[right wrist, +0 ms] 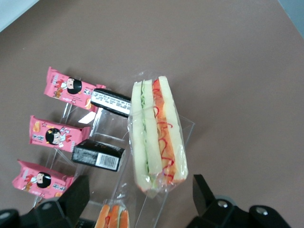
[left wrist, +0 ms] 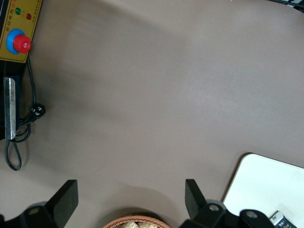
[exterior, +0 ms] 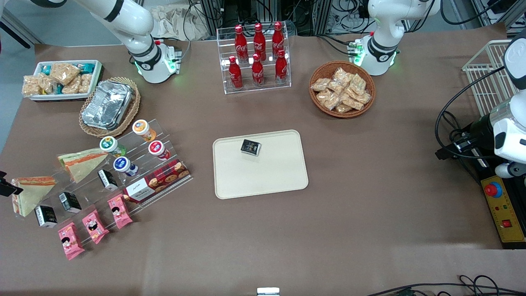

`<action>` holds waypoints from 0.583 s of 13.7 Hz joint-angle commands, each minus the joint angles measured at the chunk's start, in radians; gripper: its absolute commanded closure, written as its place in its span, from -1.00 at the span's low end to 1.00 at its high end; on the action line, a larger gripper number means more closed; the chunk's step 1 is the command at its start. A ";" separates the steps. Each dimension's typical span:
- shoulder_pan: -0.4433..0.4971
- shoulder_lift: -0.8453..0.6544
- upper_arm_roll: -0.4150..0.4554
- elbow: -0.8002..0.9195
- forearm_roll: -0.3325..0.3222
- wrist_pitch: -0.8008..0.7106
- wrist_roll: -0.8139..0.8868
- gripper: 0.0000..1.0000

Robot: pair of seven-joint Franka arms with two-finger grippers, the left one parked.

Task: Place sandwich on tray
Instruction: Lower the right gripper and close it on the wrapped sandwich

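Observation:
The sandwich (right wrist: 156, 133), a clear-wrapped wedge of pale bread with red-orange filling stripes, leans on a clear stepped rack (exterior: 102, 193) at the working arm's end of the table (exterior: 16, 261). My gripper (right wrist: 141, 199) hangs over it, open, fingers (right wrist: 78, 194) wide apart on either side of the wedge's narrow end without touching it. In the front view only a black bit of the gripper (exterior: 6, 187) shows at the frame edge. The cream tray (exterior: 230, 181) lies mid-table with a small black box (exterior: 250, 146) on it.
On the rack are another sandwich (exterior: 82, 162), black boxes (right wrist: 97, 154), pink packets (right wrist: 52, 135), cups (exterior: 123, 165) and a biscuit box (exterior: 158, 181). Farther from the camera are a foil-tray basket (exterior: 107, 105), a cola rack (exterior: 257, 57) and a snack basket (exterior: 342, 88).

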 commanded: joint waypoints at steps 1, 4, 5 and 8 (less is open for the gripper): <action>-0.018 0.042 0.008 0.022 -0.024 0.032 -0.009 -0.93; -0.018 0.059 0.008 0.022 -0.024 0.035 -0.017 -0.93; -0.018 0.063 0.008 0.021 -0.024 0.035 -0.026 -0.93; -0.020 0.083 0.008 0.002 -0.019 0.064 -0.026 -0.93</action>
